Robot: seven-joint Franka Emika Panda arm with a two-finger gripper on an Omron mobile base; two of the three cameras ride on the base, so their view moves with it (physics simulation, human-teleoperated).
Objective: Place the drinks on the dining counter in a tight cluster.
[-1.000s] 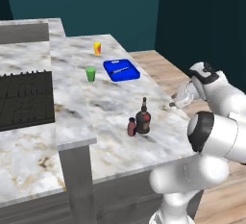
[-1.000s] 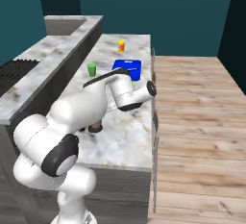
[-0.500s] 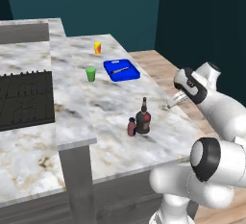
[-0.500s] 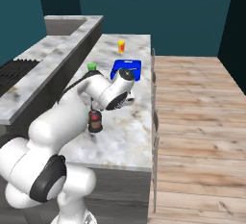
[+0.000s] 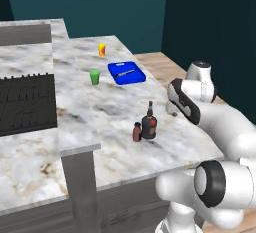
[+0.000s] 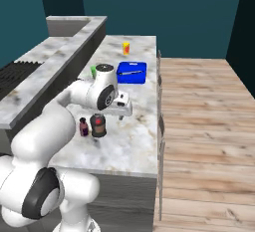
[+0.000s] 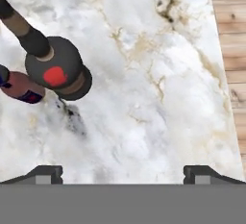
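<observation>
Two drinks stand side by side on the dining counter [image 5: 112, 109] [image 6: 134, 144] [image 7: 153, 88]. One is a squat dark brown bottle [image 5: 149, 125] [image 6: 98, 125] [image 7: 58, 68] with a thin neck and a red label. The other is a tiny maroon bottle [image 5: 136, 132] [image 6: 83, 127] [image 7: 20, 87], and the two are touching or nearly so. My gripper [image 5: 173, 110] [image 6: 121, 113] [image 7: 123, 174] hangs open just over the marble, to the right of the brown bottle. Nothing is between its fingertips [image 7: 46, 173].
Farther back on the counter are a blue tray [image 5: 126, 72] [image 6: 132, 72], a green cup [image 5: 94, 77] and a yellow-orange cup [image 5: 101, 50] [image 6: 126, 48]. A black stove [image 5: 25, 103] lies on the left worktop. Wooden floor [image 6: 204, 121] runs past the counter's right edge.
The arm has swung and folded, carrying the hand lower and nearer the two bottles over the counter's right part. The gripper stays open. The bottles have not moved.
</observation>
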